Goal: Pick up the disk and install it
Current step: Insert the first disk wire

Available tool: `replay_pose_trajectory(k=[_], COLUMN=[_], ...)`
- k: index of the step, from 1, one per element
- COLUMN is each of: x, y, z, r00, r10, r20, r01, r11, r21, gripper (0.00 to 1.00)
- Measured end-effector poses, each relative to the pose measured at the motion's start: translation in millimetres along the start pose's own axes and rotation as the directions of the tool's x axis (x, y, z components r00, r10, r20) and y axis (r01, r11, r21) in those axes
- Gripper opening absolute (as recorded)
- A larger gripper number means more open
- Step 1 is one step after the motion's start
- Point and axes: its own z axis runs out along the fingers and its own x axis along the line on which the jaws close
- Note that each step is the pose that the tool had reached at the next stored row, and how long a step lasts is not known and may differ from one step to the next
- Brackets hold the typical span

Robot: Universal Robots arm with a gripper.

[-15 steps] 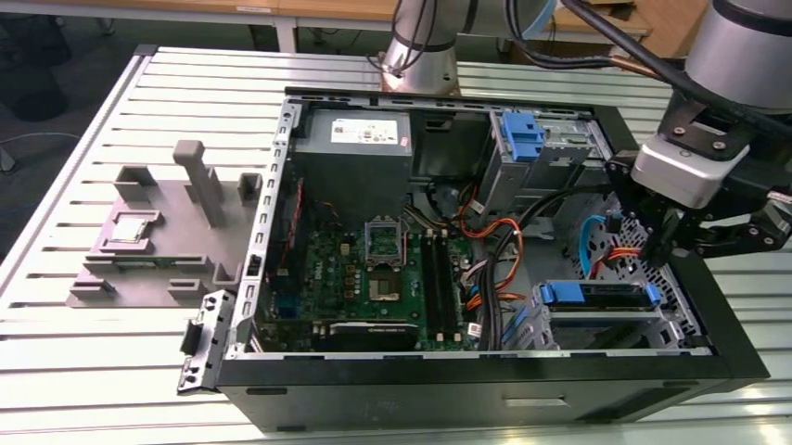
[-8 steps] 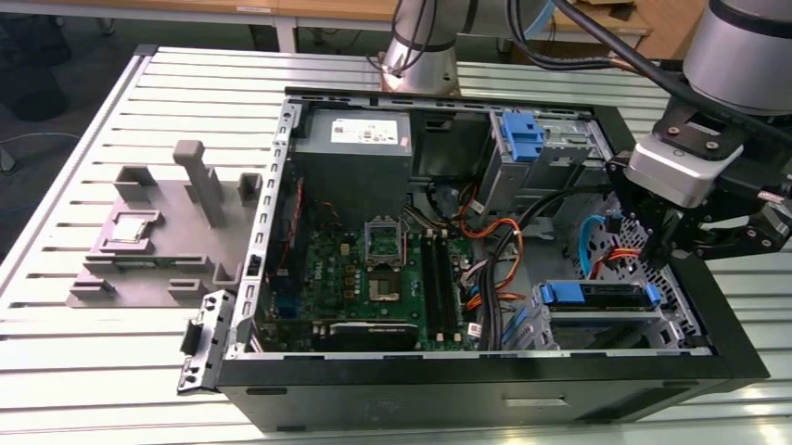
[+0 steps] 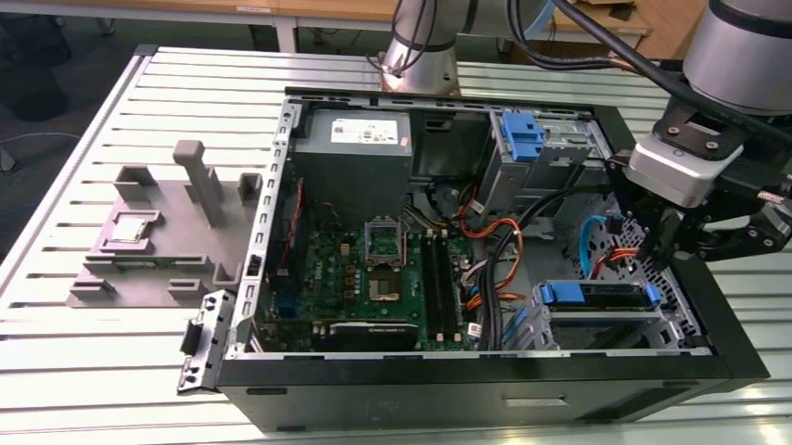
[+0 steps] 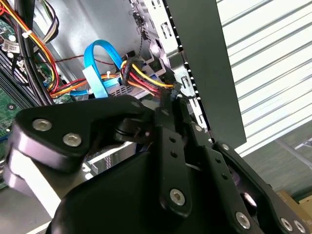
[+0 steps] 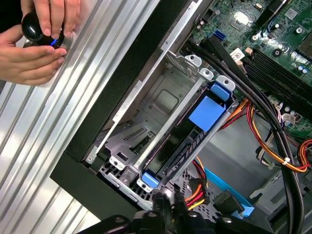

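Flat rectangular disk in blue plastic carrier seated in grey sheet-metal cage, hard against black case wall, black gripper near, jaws closed on the red-yellow cable's connector, cable bundle crowding the inner side.

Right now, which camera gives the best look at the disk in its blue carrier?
The first wrist view: the disk runs lengthwise across it, edge-on in the grey drive cage, blue carrier ends visible. The exterior view catches its blue front, low in the case. The second wrist view faces the blue cable instead.
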Motion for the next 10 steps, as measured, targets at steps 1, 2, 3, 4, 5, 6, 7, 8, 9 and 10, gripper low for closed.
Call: replay_pose_trajectory(k=[1, 2, 3, 4, 5, 6, 7, 8, 9, 10], x=[0.0, 0.0, 0.0, 0.0, 0.0, 0.0, 0.0, 0.0, 0.1, 0.2], y=[0.0, 0.0, 0.0, 0.0, 0.0, 0.0, 0.0, 0.0, 0.0, 0.0], z=[0.0, 0.0, 0.0, 0.0, 0.0, 0.0, 0.0, 0.0, -0.1, -0.5], r00=[1.0000, 1.0000, 1.0000, 1.0000, 1.0000, 1.0000, 1.0000, 1.0000, 1.0000, 1.0000], r10=[0.000, 0.000, 0.000, 0.000, 0.000, 0.000, 0.000, 0.000, 0.000, 0.000], r20=[0.0000, 0.0001, 0.0001, 0.0001, 0.0002, 0.0002, 0.0002, 0.0003, 0.0003, 0.0002], r01=[0.000, 0.000, 0.000, 0.000, 0.000, 0.000, 0.000, 0.000, 0.000, 0.000], r11=[1.0000, 1.0000, 1.0000, 1.0000, 1.0000, 1.0000, 1.0000, 1.0000, 1.0000, 1.0000], r21=[0.0000, 0.0000, 0.0001, 0.0001, 0.0001, 0.0001, 0.0002, 0.0002, 0.0002, 0.0001], gripper=[0.24, 0.24, 0.24, 0.31, 0.31, 0.31, 0.31, 0.31, 0.31, 0.31])
